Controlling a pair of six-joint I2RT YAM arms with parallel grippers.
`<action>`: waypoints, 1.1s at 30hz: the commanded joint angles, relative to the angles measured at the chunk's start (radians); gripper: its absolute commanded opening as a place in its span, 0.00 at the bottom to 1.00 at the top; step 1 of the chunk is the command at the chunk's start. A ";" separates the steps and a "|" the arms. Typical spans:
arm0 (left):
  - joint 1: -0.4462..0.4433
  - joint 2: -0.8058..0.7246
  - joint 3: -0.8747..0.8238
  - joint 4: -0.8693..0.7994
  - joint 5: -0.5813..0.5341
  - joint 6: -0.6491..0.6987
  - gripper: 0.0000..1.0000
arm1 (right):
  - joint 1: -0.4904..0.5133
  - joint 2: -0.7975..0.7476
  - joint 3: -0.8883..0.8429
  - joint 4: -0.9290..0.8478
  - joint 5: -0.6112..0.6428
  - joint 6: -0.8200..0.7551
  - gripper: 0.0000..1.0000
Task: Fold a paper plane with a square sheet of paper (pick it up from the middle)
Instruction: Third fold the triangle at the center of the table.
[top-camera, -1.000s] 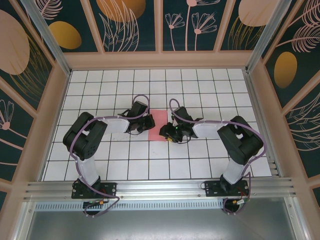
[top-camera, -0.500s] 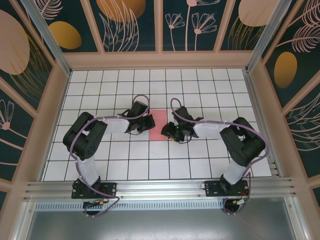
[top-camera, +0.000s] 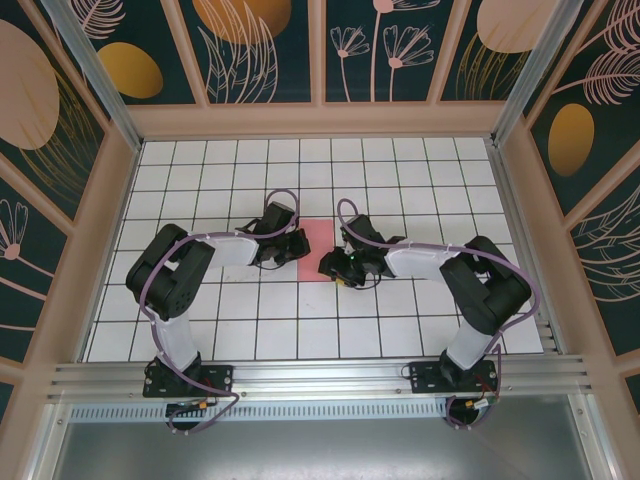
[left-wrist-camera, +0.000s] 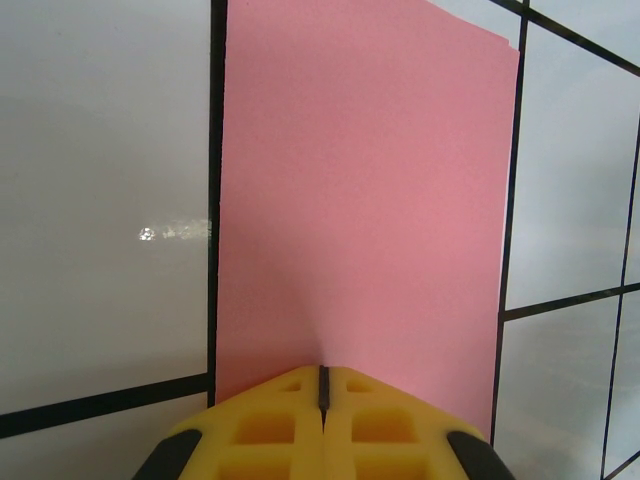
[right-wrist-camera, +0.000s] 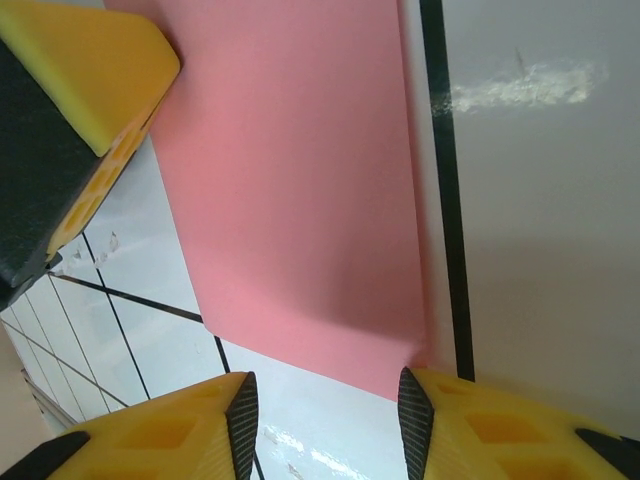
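The square sheet of paper (top-camera: 318, 240) lies flat on the tiled table as a pink upright rectangle, one tile wide. My left gripper (top-camera: 296, 246) is at its left side. In the left wrist view, this gripper (left-wrist-camera: 322, 374) is shut, its yellow tips together on the paper (left-wrist-camera: 360, 200). My right gripper (top-camera: 336, 267) is at the sheet's near right corner. In the right wrist view, it (right-wrist-camera: 325, 400) stands open astride that corner of the paper (right-wrist-camera: 300, 200). Its right finger (right-wrist-camera: 470, 420) touches the paper's edge. The left gripper's yellow finger (right-wrist-camera: 95, 75) shows at top left.
The white grid-tiled table (top-camera: 400, 180) is walled by a pale wooden frame (top-camera: 320, 120) on three sides. An aluminium rail (top-camera: 320, 378) with both arm bases runs along the near edge. Open tiles lie all around the paper.
The right gripper drifted slightly to the right half a second ago and has come back to the paper's corner. The left gripper and the paper have not moved.
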 joint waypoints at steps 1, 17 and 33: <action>-0.001 0.071 -0.036 -0.091 -0.036 -0.009 0.02 | 0.007 -0.006 -0.019 -0.044 0.010 0.006 0.44; 0.000 0.070 -0.045 -0.083 -0.030 -0.013 0.02 | 0.010 -0.004 -0.055 0.065 -0.016 0.025 0.43; 0.000 0.058 -0.054 -0.081 -0.031 -0.014 0.02 | 0.007 -0.049 -0.097 0.221 0.013 0.103 0.36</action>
